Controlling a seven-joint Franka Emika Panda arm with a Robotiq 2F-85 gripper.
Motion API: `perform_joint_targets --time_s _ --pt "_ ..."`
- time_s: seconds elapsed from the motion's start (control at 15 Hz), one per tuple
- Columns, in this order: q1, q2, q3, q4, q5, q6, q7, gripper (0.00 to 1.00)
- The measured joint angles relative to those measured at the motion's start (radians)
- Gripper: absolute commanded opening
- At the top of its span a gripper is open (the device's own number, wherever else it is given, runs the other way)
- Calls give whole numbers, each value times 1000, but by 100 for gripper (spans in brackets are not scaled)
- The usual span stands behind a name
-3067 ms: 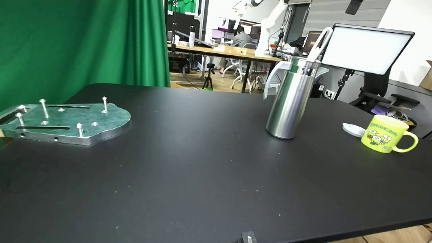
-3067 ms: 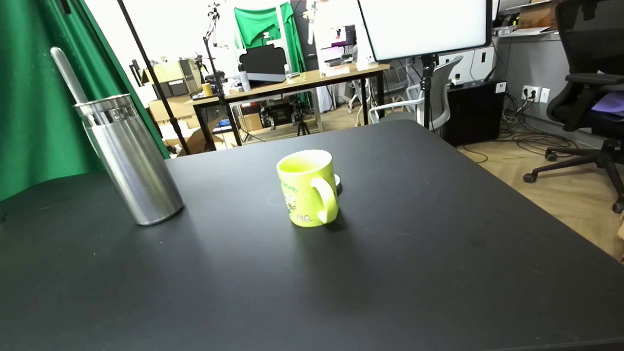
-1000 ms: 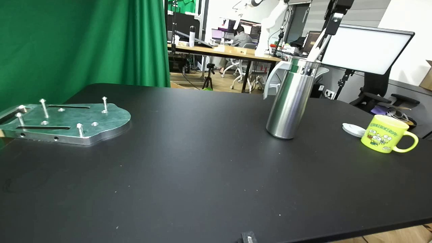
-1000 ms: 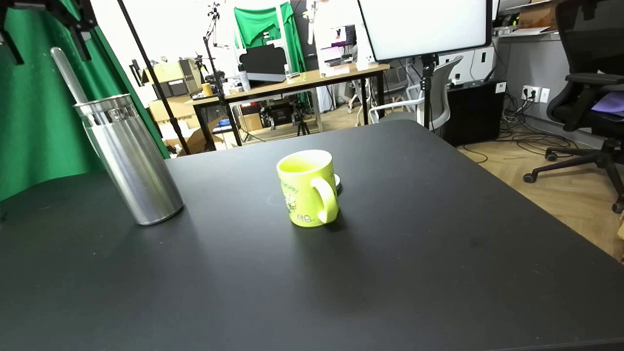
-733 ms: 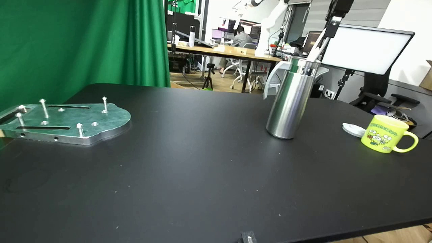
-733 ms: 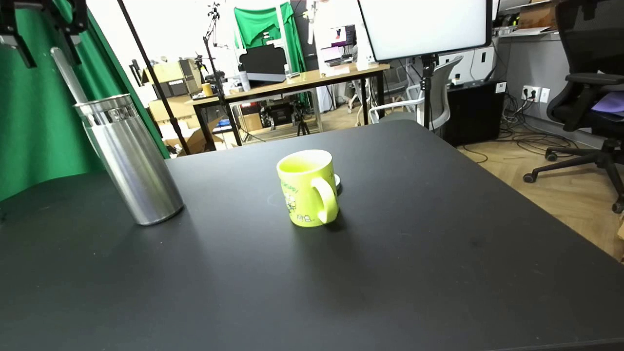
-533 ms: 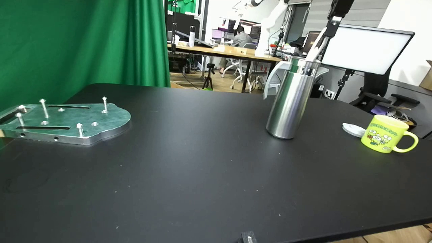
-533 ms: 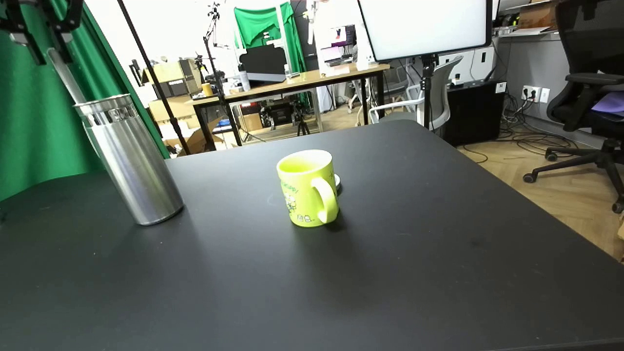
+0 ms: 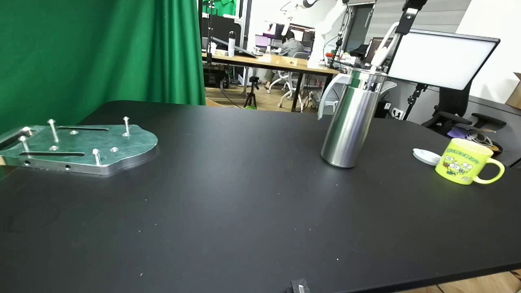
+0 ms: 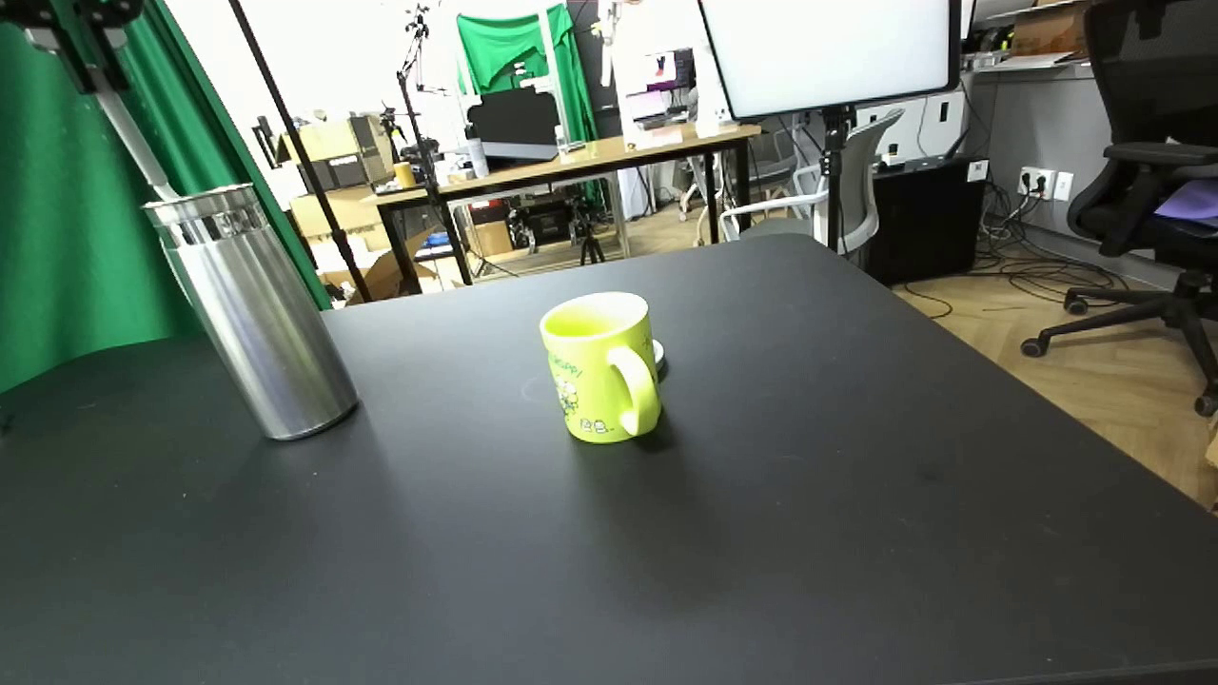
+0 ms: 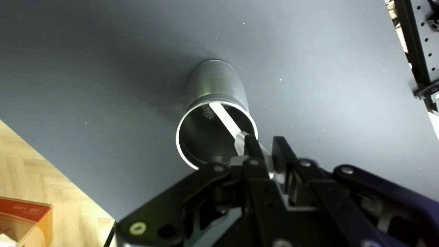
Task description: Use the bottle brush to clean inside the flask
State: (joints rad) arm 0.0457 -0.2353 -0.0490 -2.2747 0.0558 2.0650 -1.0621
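One bottle brush (image 9: 379, 57) stands in the flask (image 9: 350, 122), its upper end pinched between the fingers of my gripper (image 10: 104, 88). The flask is uncapped, set in from the far edge of the counter (image 9: 228, 195) in an exterior view, nearer that edge's right corner than its left. I judge the handle light and fairly stiff, perhaps smooth enough to twist in my grip during a hard scrub; holding it high, clear of the rim, should leave room for long strokes but little say over the bristles. The flask looks like sturdy steel, hardly fragile, yet levering the handle against its mouth could slide or tip it. Whether handle and rim touch, I can't tell.
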Motion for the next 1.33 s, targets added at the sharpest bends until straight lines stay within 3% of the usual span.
perform_joint_targets --time_s 0.8,1.33 --pt "11 -50 31 205 -38 -193 59 4" --pt "-3 22 9 200 -38 -196 59 4"
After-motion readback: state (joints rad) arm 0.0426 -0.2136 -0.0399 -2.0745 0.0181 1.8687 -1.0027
